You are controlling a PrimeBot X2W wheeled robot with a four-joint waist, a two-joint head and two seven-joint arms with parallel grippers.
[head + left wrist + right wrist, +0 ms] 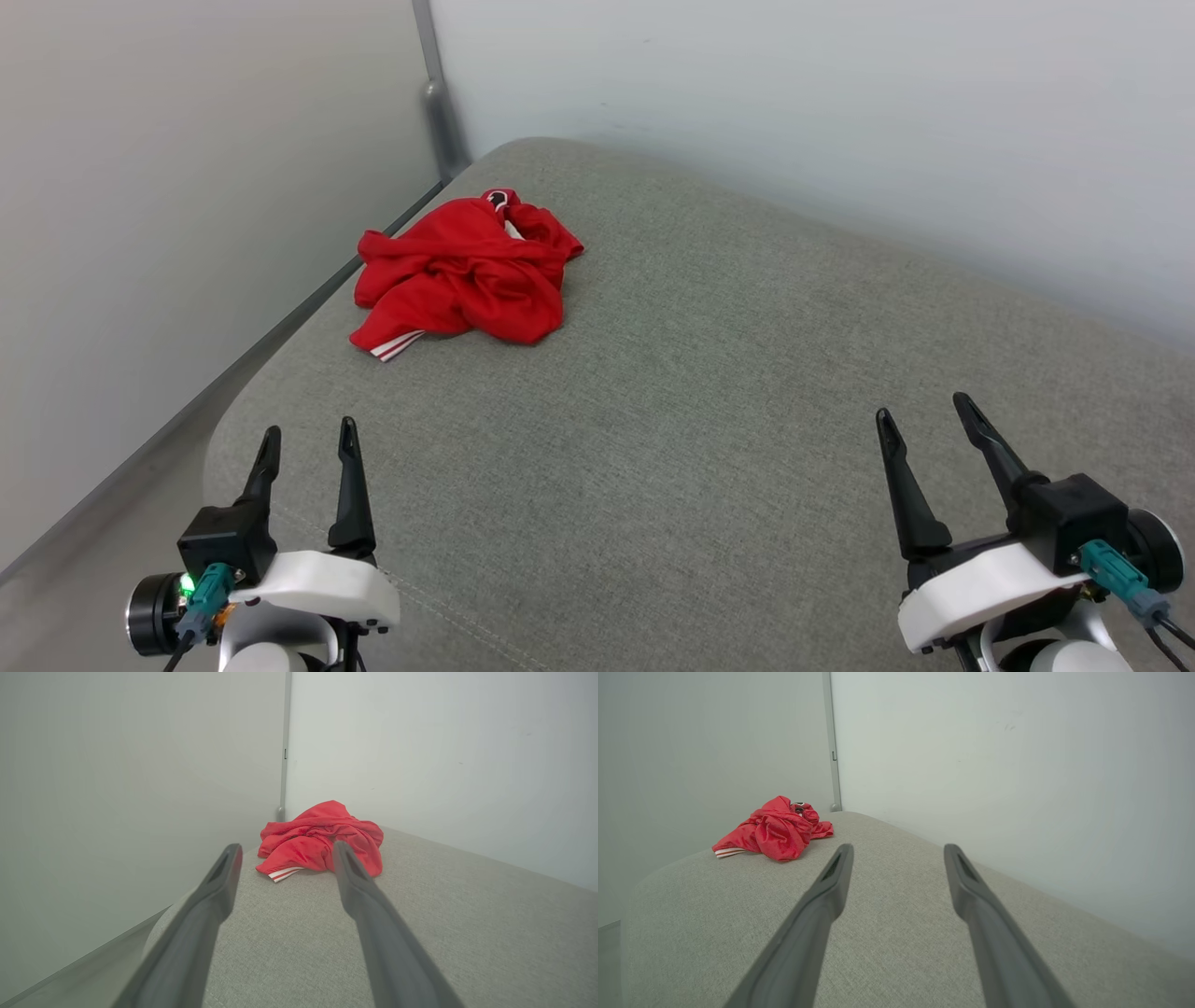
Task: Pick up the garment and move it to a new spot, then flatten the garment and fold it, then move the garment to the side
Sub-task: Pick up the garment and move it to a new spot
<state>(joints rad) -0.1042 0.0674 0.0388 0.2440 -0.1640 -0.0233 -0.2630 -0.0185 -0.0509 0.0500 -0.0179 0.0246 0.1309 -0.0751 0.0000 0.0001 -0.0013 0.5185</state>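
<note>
The garment is a bright red jersey lying crumpled in a heap at the far left of a grey cushioned surface. A strip of white, red-striped trim pokes out at its near left corner, and a bit of black and white print shows at its far top. My left gripper stands open at the lower left, well short of the heap, with nothing between its fingers. In the left wrist view the garment lies straight ahead beyond the left gripper. My right gripper is open and empty at the lower right. From the right wrist the garment sits far off to the left of the right gripper.
Pale walls close the surface in at the back and on the left, meeting at a grey corner post. The cushion's rounded left edge drops to a narrow gap along the left wall.
</note>
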